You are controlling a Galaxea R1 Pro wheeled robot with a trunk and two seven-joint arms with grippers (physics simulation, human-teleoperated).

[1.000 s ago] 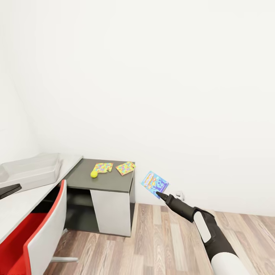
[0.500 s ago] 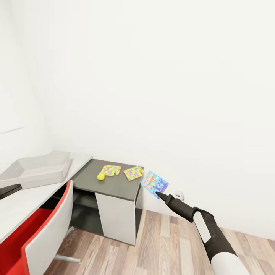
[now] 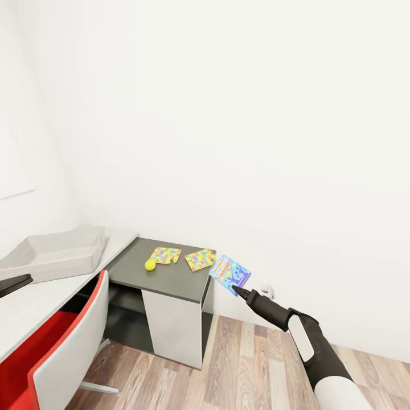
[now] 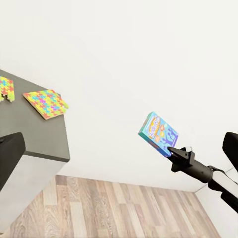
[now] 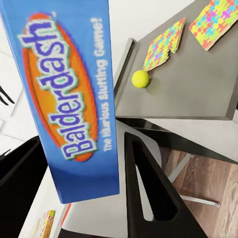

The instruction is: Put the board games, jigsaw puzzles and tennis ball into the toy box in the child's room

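right jaws (image 3: 235,290) clenched on blue board game (image 3: 230,273), held beside table (image 3: 165,278); left jaws' state unclear.

A blue board game (image 3: 230,275) reading "Balderdash" (image 5: 74,99) is held up off the floor, tilted, clamped in the right gripper (image 3: 237,291), at about 3 o'clock of the table's (image 3: 171,276) dark grey corner section. On that corner lie two thin multicoloured jigsaw puzzles (image 3: 165,255) (image 3: 200,259) side by side, with the small yellow-green tennis ball (image 3: 150,265) touching the near edge of the left one. The light grey, lidless toy box (image 3: 54,253) sits on the light grey top at about 9 o'clock of the puzzles.
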